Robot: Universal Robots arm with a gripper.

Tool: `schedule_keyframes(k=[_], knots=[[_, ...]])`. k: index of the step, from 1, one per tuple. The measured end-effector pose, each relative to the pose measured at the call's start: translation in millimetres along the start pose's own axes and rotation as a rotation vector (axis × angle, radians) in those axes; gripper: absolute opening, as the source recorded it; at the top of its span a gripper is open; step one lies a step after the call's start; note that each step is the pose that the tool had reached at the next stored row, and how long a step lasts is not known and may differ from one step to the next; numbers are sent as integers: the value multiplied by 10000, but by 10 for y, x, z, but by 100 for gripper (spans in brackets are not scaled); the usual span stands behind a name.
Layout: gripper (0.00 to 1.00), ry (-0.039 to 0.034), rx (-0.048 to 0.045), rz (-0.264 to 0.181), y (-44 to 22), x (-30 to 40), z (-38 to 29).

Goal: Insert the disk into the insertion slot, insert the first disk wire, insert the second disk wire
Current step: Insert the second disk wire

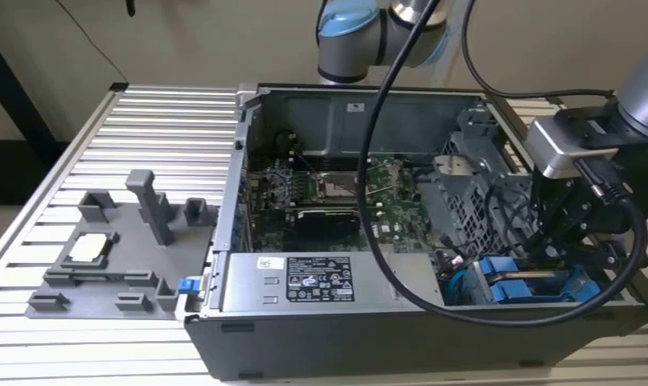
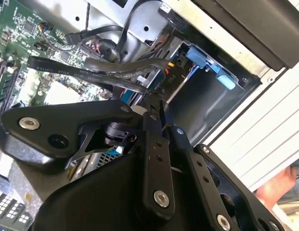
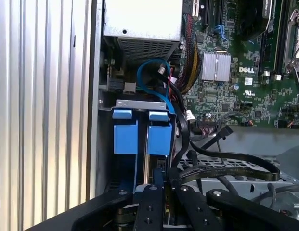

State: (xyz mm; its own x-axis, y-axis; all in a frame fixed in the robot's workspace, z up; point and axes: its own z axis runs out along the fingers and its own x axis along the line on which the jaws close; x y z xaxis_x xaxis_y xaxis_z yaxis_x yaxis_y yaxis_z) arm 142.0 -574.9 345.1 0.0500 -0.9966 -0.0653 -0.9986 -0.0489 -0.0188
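Inside insertion slot (image 3: 121,103): blue-framed disk (image 3: 160,139).

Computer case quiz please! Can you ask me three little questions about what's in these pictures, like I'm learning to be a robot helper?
1. True or false: the computer case is closed up with its side panel on.
2. Pick one: what colour are the drive carriers sitting in the case? A red, B blue, C yellow.
3. Fill the gap: in the exterior view, the tool hangs over the case's ___ end (that view's left or right).

Key: 1 false; 2 B; 3 right.
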Motion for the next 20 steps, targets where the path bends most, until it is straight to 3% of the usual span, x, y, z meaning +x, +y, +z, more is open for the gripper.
schedule_keyframes(k=[11,17,18,20], knots=[[16,2,5,71,-10,10,80],[17,-4,5,72,-10,10,84],[24,-6,5,72,-10,12,83],[24,-14,5,73,-11,11,26]])
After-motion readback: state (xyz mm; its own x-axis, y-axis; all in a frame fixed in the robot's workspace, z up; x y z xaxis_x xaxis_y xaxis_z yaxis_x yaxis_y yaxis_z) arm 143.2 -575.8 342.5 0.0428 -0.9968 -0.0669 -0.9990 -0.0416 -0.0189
